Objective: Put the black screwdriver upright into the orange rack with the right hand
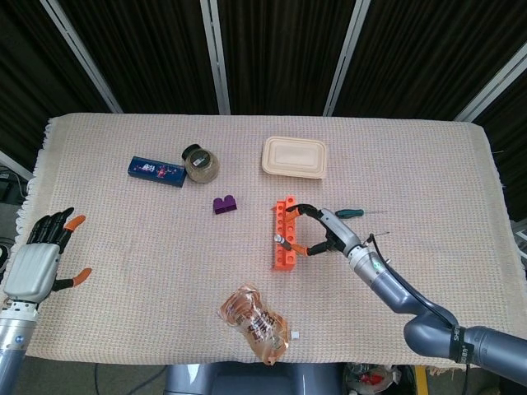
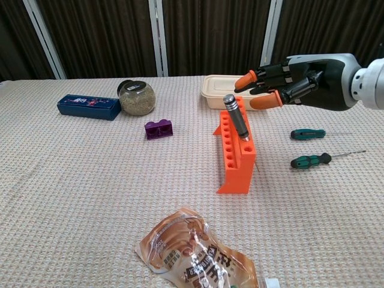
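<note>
Chest view shows the black screwdriver [image 2: 236, 117] standing in the orange rack [image 2: 237, 157], in a hole near the right side of the rack. It is not fully upright; its handle leans to the left and a little toward the far side. The right hand [image 2: 300, 84] is above and to the right of the screwdriver, apart from it. Its fingers [image 2: 247, 79] are spread and hold nothing, and the orange fingertips point left, toward the handle.

From the head view, the right hand [image 1: 328, 231] is just beside the right edge of the rack [image 1: 282, 234], with the fingers apart around empty space. The left hand [image 1: 37, 263] is at the far left edge of the table, well apart from everything, with the fingers spread and nothing in them.

Two green screwdrivers lie on the cloth to the right of the rack, one [image 2: 308, 134] farther and one [image 2: 311, 160] nearer. On the far side there are a cream lidded box [image 1: 295, 156], a glass jar [image 2: 136, 98] and a blue box [image 2: 89, 107]. A purple block [image 2: 158, 128] lies left of the rack, and a snack bag [image 2: 195, 251] is at the near edge.
</note>
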`<state>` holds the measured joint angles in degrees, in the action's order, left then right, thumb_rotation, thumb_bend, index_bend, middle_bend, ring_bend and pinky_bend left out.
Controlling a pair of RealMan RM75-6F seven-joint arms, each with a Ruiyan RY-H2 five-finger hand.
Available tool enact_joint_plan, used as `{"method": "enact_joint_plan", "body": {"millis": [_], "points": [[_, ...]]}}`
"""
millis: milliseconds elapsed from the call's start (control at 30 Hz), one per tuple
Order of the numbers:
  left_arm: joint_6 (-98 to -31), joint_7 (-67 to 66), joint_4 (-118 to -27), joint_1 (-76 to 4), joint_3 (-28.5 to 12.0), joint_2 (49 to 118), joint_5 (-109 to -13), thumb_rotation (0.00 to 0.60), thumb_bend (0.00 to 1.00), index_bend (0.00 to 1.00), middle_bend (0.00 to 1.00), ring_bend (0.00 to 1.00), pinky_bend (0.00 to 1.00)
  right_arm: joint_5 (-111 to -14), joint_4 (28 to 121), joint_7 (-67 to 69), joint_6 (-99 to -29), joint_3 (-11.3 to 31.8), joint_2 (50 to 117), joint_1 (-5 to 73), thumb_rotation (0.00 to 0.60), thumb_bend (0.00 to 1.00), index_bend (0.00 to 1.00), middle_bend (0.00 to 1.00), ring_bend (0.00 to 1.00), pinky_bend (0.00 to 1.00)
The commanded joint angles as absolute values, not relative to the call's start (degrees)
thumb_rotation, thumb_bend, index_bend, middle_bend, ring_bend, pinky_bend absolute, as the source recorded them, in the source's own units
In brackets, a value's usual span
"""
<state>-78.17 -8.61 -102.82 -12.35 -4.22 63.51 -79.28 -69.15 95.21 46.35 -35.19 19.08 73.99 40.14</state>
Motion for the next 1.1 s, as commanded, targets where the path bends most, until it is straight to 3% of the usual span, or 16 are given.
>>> {"method": "enact_joint_plan", "body": {"millis": [33,300,433,767,1100], "points": [[-78.4,-8.7,-103.1,-12.3,-4.2,63.3,-79.5,0.6,0.19,0.11,0.0,0.0,0.0,-69.9,95.8,46.7,-35.8,19.0,73.2,39.6,0.6,0.23,0.29,0.12,0.0,0.0],[-78.9,-8.9,-103.9,-12.0,-4.4,62.7,-79.3,0.6,0.19,0.1,0.0,0.0,0.0,-75.9,98.1,46.0,-41.6,18.3,68.5,36.2,0.6,0.23,0.13,0.05,0.0,0.0],[-79.0,-9.5,-103.7,-11.5,-3.8,62.6,-79.5,0.6,0.19,0.1,0.0,0.0,0.0,-77.9,97.7,33.1,-53.5,15.8,65.1,30.0,0.6,0.23,0.13,0.05,0.0,0.0],[-80.5,-9.5,-103.0,-9.9,-2.4,63.5,-80.5,0.6,0.19,0.11,0.0,0.0,0.0,-76.5,96.2,-9.3,-79.3,8.9,67.1,16.9,0.6,0.23,0.12,0.03,0.0,0.0],[-79.3,-7.4,-105.0,-9.6,-0.1,62.4,-84.0,0.6,0.19,0.11,0.0,0.0,0.0,-79.7,95.4,-11.2,-86.2,4.9,68.8,11.0,0.6,0.23,0.11,0.0,0.0,0.0]]}}
